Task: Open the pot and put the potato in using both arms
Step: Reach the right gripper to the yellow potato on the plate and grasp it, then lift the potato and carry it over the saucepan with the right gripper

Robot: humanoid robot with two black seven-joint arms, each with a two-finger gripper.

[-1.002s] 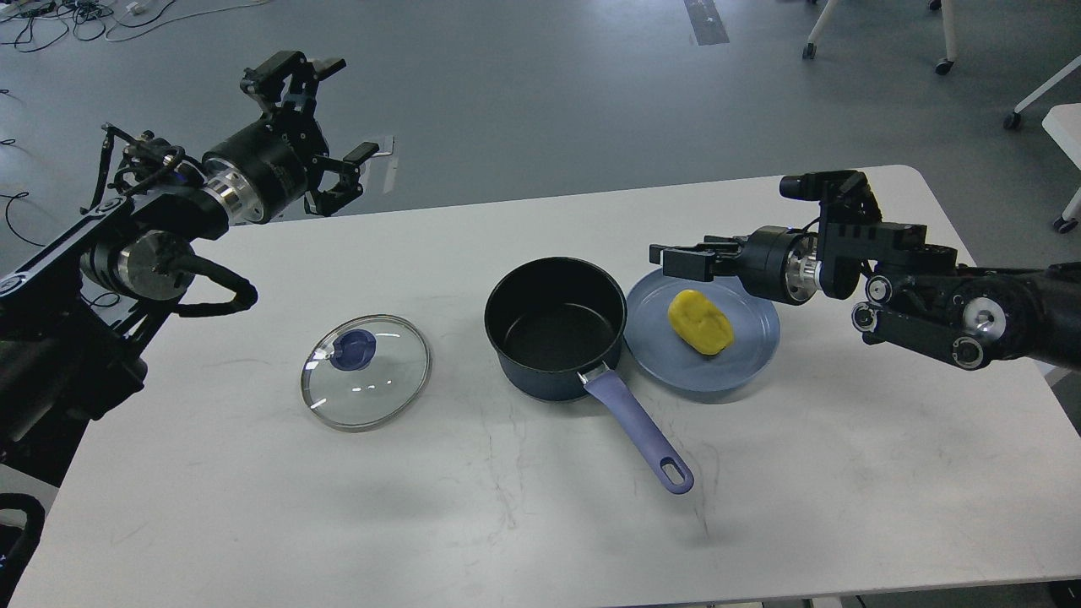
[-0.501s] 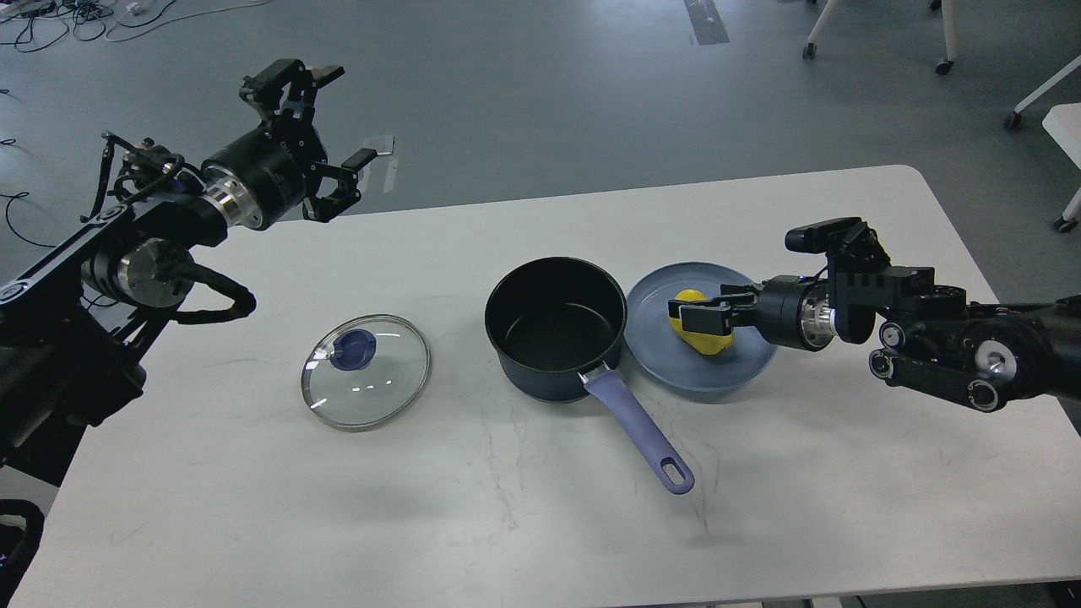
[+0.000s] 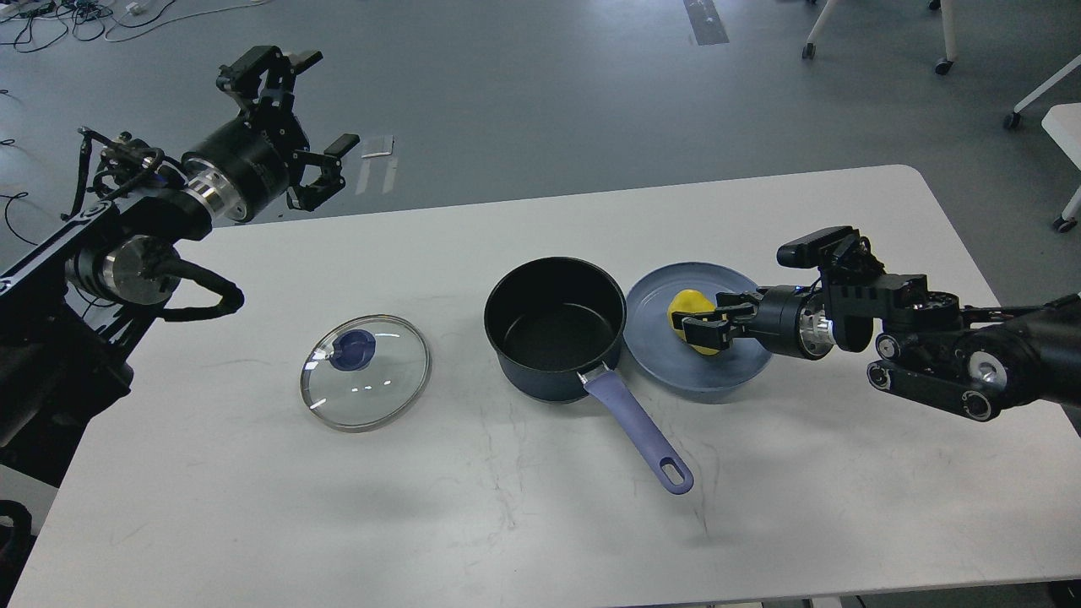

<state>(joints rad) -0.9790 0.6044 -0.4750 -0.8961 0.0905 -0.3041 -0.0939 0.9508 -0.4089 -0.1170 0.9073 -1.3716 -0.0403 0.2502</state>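
The pot point(image 3: 555, 325) stands open at the table's middle, black inside and empty, its lavender handle point(image 3: 639, 431) pointing toward me. Its glass lid point(image 3: 365, 371) with a blue knob lies flat on the table to the pot's left. The yellow potato point(image 3: 688, 314) lies on a blue plate point(image 3: 726, 371) right of the pot. My right gripper point(image 3: 708, 331) reaches in from the right at plate height, its fingers closed around the potato's right side. My left gripper point(image 3: 325, 100) is open and empty, held high beyond the table's far left edge.
The white table point(image 3: 540, 523) has rounded corners, with its far edge behind the pot. Chair legs on castors point(image 3: 944, 66) stand on the grey floor at the back right. Cables point(image 3: 51, 21) lie on the floor at the back left.
My right gripper came down from above the plate to the potato and its fingers drew in around it. My left gripper rose and drew back to the left.
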